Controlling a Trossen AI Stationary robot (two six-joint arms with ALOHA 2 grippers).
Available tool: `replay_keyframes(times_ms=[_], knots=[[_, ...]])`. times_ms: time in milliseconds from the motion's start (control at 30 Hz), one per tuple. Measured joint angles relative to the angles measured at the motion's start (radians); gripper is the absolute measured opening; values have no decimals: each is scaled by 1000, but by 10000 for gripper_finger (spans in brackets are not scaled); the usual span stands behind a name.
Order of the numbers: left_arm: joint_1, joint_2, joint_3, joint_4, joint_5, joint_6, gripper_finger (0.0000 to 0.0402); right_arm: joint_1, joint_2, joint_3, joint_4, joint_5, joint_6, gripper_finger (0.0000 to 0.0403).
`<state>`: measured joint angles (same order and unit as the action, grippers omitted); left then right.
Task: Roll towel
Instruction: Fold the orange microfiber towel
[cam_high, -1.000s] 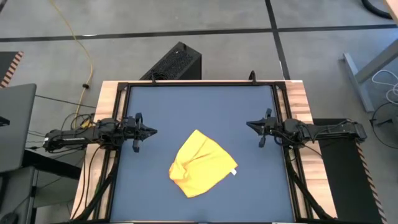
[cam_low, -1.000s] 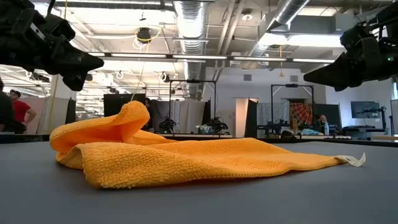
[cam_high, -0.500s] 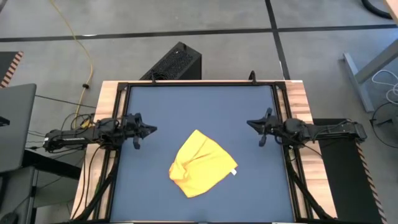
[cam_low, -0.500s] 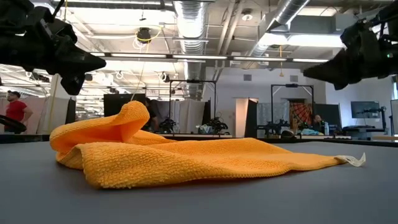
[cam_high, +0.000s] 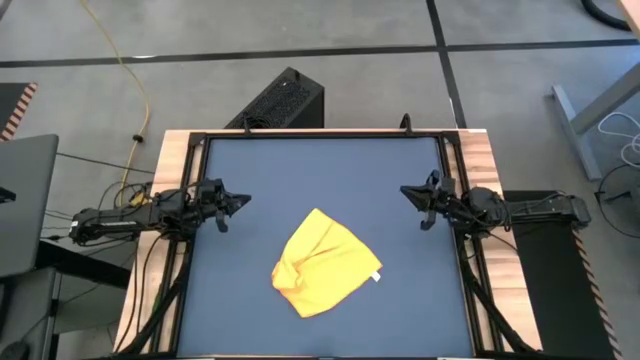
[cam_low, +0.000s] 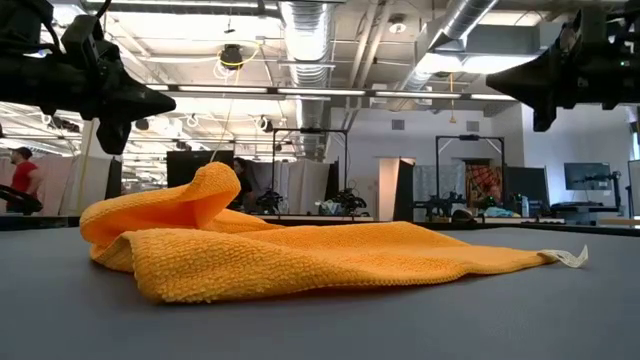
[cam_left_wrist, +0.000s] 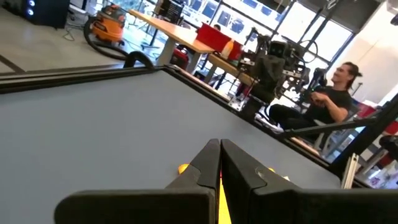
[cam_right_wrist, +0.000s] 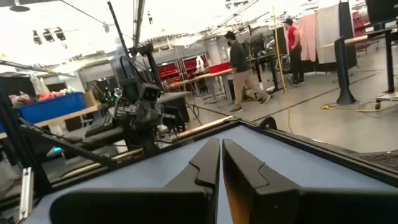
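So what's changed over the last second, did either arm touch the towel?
No. The left gripper shifted slightly, and the right gripper pulled back toward its side and rose. Neither took hold of anything; both sets of jaws stayed shut. The towel lies crumpled exactly as before.

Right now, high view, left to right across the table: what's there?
Left claw, shut, by the left edge → yellow towel, crumpled near mid-table → its white tag → right claw, shut, by the right edge. Neither claw touches the towel.
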<state>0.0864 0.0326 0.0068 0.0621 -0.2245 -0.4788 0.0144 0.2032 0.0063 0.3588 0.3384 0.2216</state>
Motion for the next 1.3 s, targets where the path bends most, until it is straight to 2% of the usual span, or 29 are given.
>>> replay_keyframes(times_ms=[133,300,400,533,633,900,1000,1100,1200,1300], knots=[[0,0,0,14,3,-7,0,32,53,0,8,-3,14,46],[0,20,0,88,-29,-60,0,92,176,0,128,-3,15,46],[-3,76,0,179,20,-31,0,125,276,19,168,-1,10,46],[-25,217,0,319,121,-4,0,147,439,82,234,-1,-3,47],[-55,355,5,414,142,27,0,156,565,142,262,1,-41,47],[-192,689,147,486,230,149,0,197,859,285,259,3,-44,47],[-263,797,223,475,214,180,0,219,960,346,254,3,-49,47],[-327,899,304,459,162,184,0,229,1046,416,251,2,-121,47],[-380,984,387,376,147,193,0,232,1117,486,243,2,-153,47],[-431,1064,473,297,106,134,0,235,1174,552,207,0,-155,47]])
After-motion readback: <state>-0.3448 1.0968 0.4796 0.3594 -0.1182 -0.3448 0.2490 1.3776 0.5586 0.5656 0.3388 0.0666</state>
